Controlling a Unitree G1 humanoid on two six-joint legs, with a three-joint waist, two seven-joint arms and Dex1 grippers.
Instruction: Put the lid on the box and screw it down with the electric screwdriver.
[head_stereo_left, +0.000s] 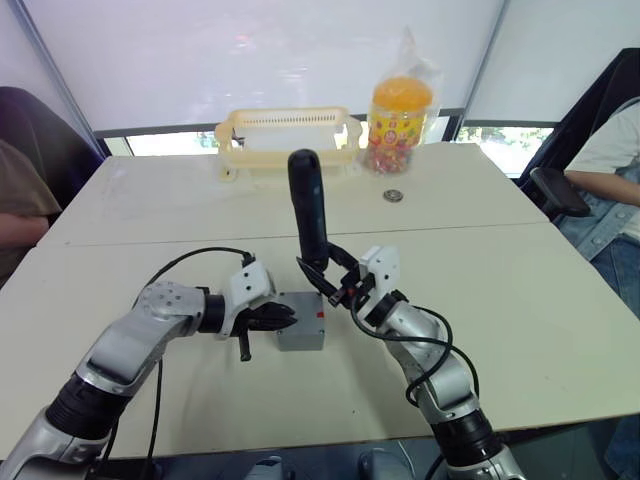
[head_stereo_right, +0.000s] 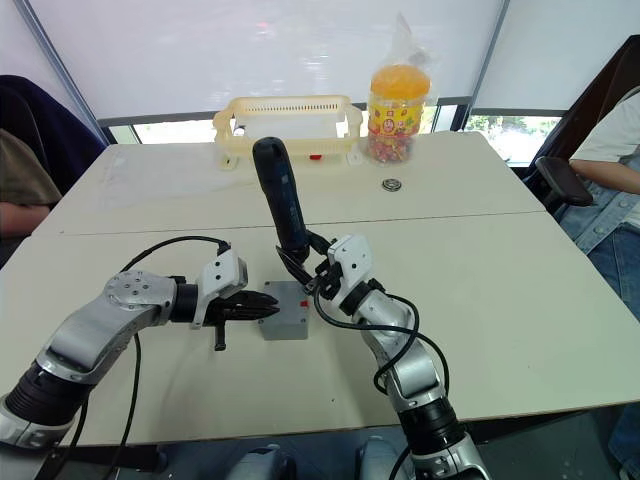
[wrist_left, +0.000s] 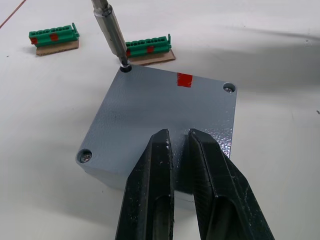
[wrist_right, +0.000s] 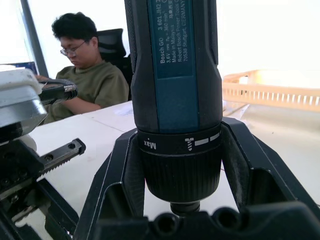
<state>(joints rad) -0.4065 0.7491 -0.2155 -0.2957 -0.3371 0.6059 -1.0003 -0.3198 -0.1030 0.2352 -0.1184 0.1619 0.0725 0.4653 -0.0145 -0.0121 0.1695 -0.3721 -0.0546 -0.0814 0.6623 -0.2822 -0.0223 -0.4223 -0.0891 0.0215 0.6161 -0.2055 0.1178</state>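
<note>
At a lid (wrist_left: 160, 115) corner, the electric screwdriver (wrist_left: 111, 30) bit rests.

head pair overhead, wrist views close — box (wrist_left: 165, 125) in all but the right wrist view

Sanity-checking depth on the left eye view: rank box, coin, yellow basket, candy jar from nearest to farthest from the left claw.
1. Box: touching the left claw.
2. Coin: mid-table, toward the right.
3. Yellow basket and candy jar: both at the far edge, the basket nearer.
</note>
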